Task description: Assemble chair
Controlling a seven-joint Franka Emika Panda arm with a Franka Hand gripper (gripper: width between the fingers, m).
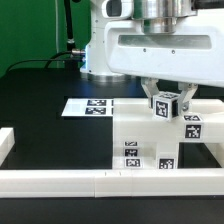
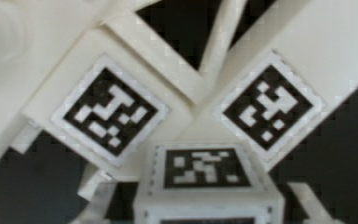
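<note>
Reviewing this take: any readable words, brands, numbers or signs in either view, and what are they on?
None: no words, brands or numbers show in either view.
Only black-and-white square tags, patterns without text: on the chair parts, on the small block at the gripper, and on the marker board.

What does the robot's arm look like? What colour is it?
It is mostly white, with a big smooth boxy white shell near its end. Above that sits a shiny silver-grey round part with ridges. Black cables hang behind it. The end effector has two slim pale fingers sticking down. I see no stickers or writing on the arm.
</note>
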